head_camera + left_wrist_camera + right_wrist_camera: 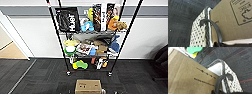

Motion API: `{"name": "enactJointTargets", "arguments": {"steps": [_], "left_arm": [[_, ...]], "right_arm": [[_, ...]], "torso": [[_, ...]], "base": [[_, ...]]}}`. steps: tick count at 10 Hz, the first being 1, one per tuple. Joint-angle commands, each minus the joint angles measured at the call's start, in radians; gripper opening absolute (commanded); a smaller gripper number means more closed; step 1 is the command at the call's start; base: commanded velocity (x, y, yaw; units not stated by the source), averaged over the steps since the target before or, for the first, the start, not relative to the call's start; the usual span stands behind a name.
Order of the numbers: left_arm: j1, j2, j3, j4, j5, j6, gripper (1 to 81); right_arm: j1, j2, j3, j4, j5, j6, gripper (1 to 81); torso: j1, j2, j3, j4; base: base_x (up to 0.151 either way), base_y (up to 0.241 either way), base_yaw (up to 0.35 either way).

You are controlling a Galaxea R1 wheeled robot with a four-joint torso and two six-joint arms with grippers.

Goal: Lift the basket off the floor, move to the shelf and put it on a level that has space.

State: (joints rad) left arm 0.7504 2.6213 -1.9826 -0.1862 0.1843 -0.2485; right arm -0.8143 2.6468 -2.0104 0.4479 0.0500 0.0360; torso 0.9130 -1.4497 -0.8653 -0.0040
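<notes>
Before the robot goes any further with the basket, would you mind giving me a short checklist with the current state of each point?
1. Cardboard box sits inside the basket: ok, both wrist views show it within the rim.
2. Left handle is near the left wrist: ok; whether it is gripped: cannot tell.
3. Right handle is near the right wrist: ok; grip: cannot tell.
4. Shelf is straight ahead in the head view: ok.
5. Room on the visible tiers: not ok, the upper one holds a black bag and boxes, the lower ones are cluttered.
6. Carpet between robot and shelf: ok.
</notes>
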Motion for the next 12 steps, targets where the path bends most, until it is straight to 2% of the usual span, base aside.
{"name": "enactJointTargets", "arguments": {"steps": [1, 4, 7, 8, 12], "left_arm": [[-0.124, -0.09, 0.197, -0.05, 0.011, -0.014, 1.0], [-0.125, -0.13, 0.251, -0.053, 0.006, -0.015, 1.0], [-0.133, -0.168, 0.295, -0.055, -0.029, -0.025, 1.0], [-0.133, -0.171, 0.3, -0.055, -0.029, -0.029, 1.0], [-0.134, -0.185, 0.318, -0.055, -0.029, -0.032, 1.0]], "right_arm": [[0.105, -0.061, 0.173, 0.011, -0.05, 0.01, 1.0], [0.108, -0.134, 0.273, 0.012, -0.021, 0.027, 1.0], [0.118, -0.16, 0.302, 0.014, -0.019, 0.03, 1.0], [0.118, -0.16, 0.306, 0.014, -0.019, 0.03, 1.0], [0.118, -0.184, 0.331, 0.012, -0.019, 0.032, 1.0]], "torso": [[-0.064, 0.1, 0.0, 0.0], [-0.13, 0.202, 0.0, 0.0], [-0.196, 0.304, 0.0, 0.0], [-0.217, 0.337, 0.039, 0.0], [-0.301, 0.466, 0.109, 0.0]], "base": [[0.0, 0.0, 0.0], [0.0, 0.0, 0.0], [0.0, 0.0, 0.0], [0.0, 0.0, 0.0], [0.0, 0.0, 0.0]]}}
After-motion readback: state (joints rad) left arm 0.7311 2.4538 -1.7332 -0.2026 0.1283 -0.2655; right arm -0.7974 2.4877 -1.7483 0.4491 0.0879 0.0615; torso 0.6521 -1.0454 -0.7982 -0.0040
